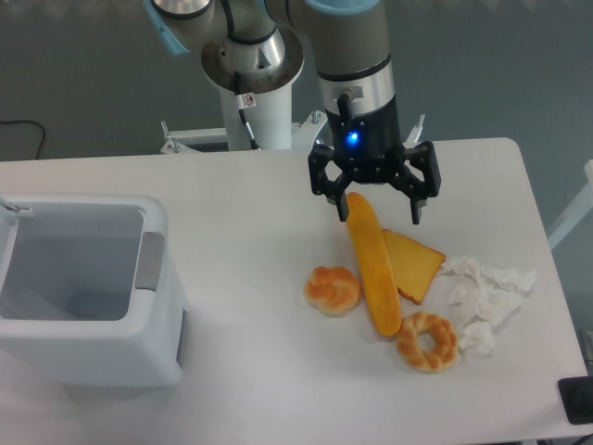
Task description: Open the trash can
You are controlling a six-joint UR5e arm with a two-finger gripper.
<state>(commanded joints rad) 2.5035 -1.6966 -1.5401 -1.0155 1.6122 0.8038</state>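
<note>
Sitting at the left end of the table [259, 389], well apart from the gripper [378, 213], the trash can [88, 287] was already open, its hollow inside facing straight up. Its long axis ran left to right, and the grey button strip [148, 260] sat on the rim nearest the bread. The gripper hung high above the far end of the long baguette [372, 264], fingers spread wide, holding nothing. Left of the baguette was a round bun, and past the baguette were a toast slice [414, 263], a ring-shaped bagel [427, 340] and some crumpled tissue [482, 297].
</note>
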